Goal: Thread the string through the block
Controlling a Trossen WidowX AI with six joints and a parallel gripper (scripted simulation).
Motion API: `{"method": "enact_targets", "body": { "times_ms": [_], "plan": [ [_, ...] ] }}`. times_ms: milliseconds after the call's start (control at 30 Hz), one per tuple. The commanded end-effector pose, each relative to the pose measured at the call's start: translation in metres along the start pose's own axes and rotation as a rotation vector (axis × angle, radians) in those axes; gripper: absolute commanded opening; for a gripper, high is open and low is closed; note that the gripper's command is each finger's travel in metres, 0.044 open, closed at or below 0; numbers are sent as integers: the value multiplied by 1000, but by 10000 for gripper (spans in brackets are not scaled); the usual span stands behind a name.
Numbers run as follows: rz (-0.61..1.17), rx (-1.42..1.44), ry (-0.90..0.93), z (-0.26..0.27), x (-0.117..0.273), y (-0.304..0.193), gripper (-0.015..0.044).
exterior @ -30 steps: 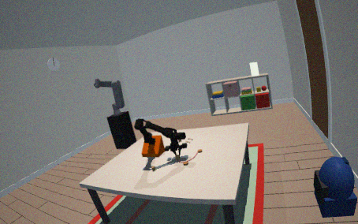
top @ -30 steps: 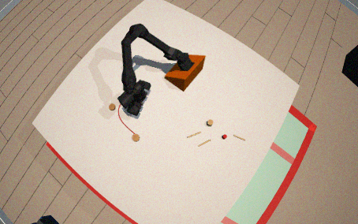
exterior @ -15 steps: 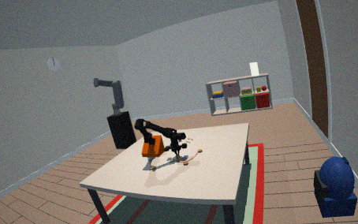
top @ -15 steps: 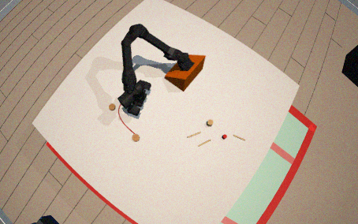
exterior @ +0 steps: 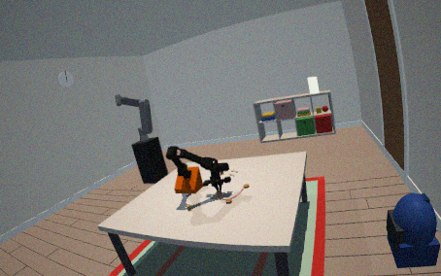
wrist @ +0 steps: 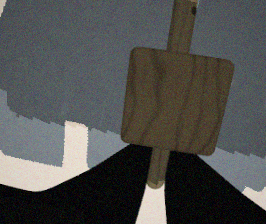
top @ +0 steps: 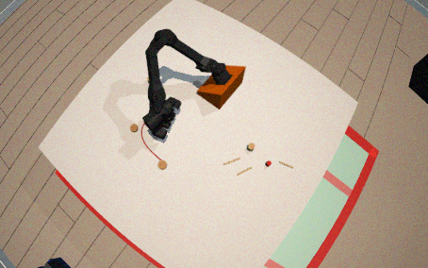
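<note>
Your stick (wrist: pixel 181 29): through the block (wrist: pixel 178 100), long axis running away from your gripper (top: pixel 164 119) (exterior: pixel 219 190) (wrist: pixel 160 148), slightly aslant; near end pinched between its fingertips. Beside gripper: red string (top: pixel 143 141), one loose disc (top: pixel 134 127). Your arm (top: pixel 155 77) (exterior: pixel 196 158): arched, gripper downward.

On the tabletop (top: pixel 302 118) (exterior: pixel 204 228) I count one square wooden block (wrist: pixel 178 100), one stick (wrist: pixel 180 32) through it, one red string (top: pixel 142 138) (exterior: pixel 238 194), three loose sticks (top: pixel 231 161) (top: pixel 244 171) (top: pixel 286 164), three round wooden pieces (top: pixel 162 164) (top: pixel 134 127) (top: pixel 251 146) (exterior: pixel 246 186) (exterior: pixel 228 201), one red bead-like object (top: pixel 268 163) and one small piece (exterior: pixel 188 207) of unclear shape. Around the room: one clock (exterior: pixel 66 79), one shelf unit (exterior: pixel 256 121).
</note>
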State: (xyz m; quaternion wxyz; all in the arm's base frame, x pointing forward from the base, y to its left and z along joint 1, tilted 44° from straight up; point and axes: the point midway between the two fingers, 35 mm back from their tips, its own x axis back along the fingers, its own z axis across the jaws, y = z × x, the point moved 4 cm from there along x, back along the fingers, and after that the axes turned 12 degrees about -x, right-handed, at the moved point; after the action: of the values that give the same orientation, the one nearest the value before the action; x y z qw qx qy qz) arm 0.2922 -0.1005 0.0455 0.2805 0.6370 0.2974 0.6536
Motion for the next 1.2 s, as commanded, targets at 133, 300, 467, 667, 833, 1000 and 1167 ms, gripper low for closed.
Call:
{"method": "enact_targets", "body": {
  "times_ms": [133,300,467,667,833,1000,1167],
  "plan": [
    [-6,2,2,-1,-1,-1,0],
    [-6,2,2,-2,-1,-5,0],
    [-5,2,6,-4,-1,-12,0],
    [-2,2,12,-7,-1,-18,0],
    [-1,1,16,-8,-1,-23,0],
    [0,1,20,-10,-1,-28,0],
    [1,1,24,-11,0,-32,0]
  ]
}}
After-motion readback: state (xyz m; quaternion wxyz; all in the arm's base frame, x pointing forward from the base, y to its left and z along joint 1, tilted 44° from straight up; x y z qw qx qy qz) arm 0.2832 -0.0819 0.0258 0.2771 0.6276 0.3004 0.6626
